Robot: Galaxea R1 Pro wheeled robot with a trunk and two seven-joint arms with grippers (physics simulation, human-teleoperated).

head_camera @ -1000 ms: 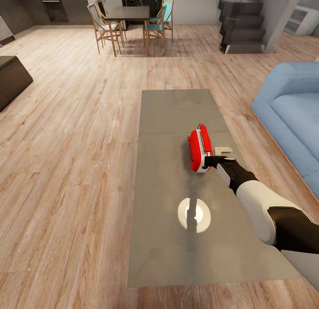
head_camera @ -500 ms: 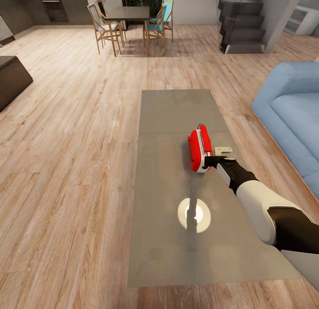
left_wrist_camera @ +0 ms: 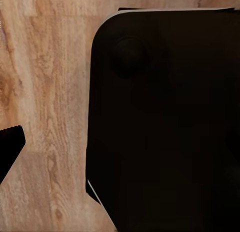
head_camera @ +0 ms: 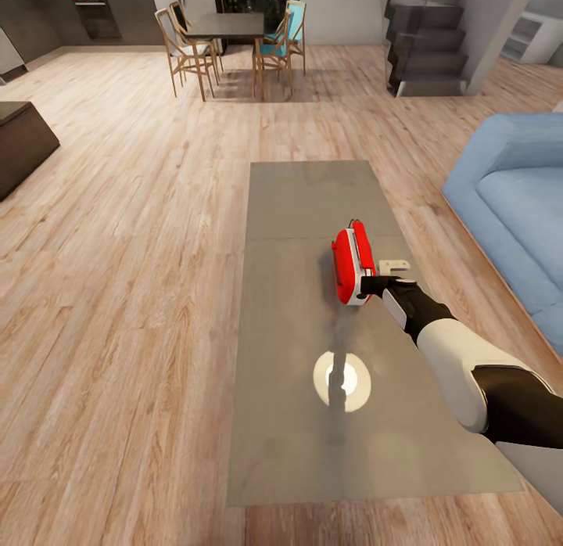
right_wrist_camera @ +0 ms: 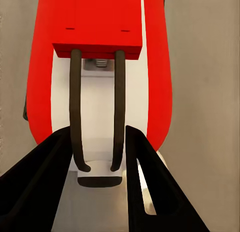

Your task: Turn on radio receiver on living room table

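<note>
That radio receiver [head_camera: 352,263] looks light, rigid, probably skids on the glossy table [head_camera: 313,194]. Right gripper [right_wrist_camera: 97,149], at its 5 o'clock end, sits closed on the handle [right_wrist_camera: 75,107], clamped.

I see a wood-plank floor [head_camera: 133,241] throughout. Dark dining table [head_camera: 227,23] with wooden chairs [head_camera: 186,49] at 12 o'clock, grey stairs [head_camera: 426,41] at 1, blue sofa [head_camera: 512,202] at 3, dark cabinet [head_camera: 19,143] at 10.

White forearm [head_camera: 457,366] — black joints
</note>
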